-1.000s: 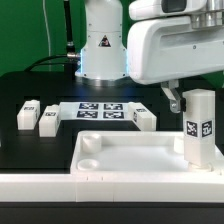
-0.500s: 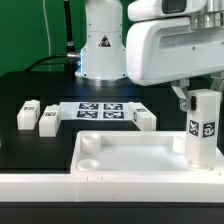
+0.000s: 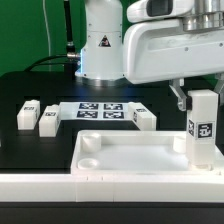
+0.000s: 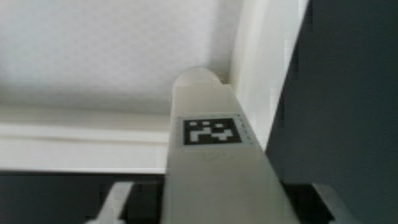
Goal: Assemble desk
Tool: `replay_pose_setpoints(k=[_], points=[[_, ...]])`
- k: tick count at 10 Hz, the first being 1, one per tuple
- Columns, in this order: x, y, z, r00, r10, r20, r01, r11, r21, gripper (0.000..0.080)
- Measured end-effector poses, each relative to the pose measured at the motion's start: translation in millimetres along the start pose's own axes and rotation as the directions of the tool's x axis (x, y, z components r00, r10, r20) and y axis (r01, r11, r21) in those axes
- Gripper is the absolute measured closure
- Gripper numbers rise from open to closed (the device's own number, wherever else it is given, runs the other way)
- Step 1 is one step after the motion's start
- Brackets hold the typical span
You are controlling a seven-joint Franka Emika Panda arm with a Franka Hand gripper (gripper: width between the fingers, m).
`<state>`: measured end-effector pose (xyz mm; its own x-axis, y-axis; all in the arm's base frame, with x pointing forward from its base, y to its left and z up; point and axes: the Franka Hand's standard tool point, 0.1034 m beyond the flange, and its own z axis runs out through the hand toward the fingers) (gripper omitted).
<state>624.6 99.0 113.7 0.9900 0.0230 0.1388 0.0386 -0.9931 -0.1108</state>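
Claw [image 3: 197, 98] was closed on the upper end of a white square-section plastic leg [image 3: 202, 130] with a black-and-white tag. It held the leg upright at a corner of the large flat white tray-like desk top [image 3: 125, 158], on the exterior view's right. Whether the leg's foot sat in a socket could not be told. A tilted or off-centre leg could jam against the rim, or topple on release. Beyond, three loose legs [image 3: 48, 121] lay on the black surface [image 3: 30, 150] beside one marker board [image 3: 100, 110]: four legs, one top.
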Motion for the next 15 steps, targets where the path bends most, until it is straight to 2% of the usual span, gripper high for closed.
replay_pose_setpoints(k=[3, 4, 8, 10, 11, 12, 13, 15], points=[[0.2, 0.7, -0.5, 0.955, 0.297, -0.010, -0.297, 0.955, 0.010, 0.0508], [0.5, 1.5, -0.7, 0.904, 0.427, -0.009, -0.426, 0.904, 0.019, 0.0508], [1.3, 1.7, -1.4, 0.689, 0.725, 0.002, -0.724, 0.689, 0.024, 0.0508], [1.3, 1.6, -1.3, 0.701, 0.713, 0.002, -0.713, 0.701, 0.024, 0.0508], [1.1, 1.7, -1.0, 0.733, 0.681, 0.001, -0.681, 0.732, 0.024, 0.0406], [1.2, 1.8, -1.1, 0.765, 0.644, 0.000, -0.644, 0.765, 0.024, 0.0266], [2.1, -0.9, -2.0, 0.821, 0.571, -0.005, -0.571, 0.821, 0.015, 0.0185], [2.3, -0.9, -1.9, 0.912, 0.411, -0.008, -0.411, 0.912, 0.013, 0.0157]])
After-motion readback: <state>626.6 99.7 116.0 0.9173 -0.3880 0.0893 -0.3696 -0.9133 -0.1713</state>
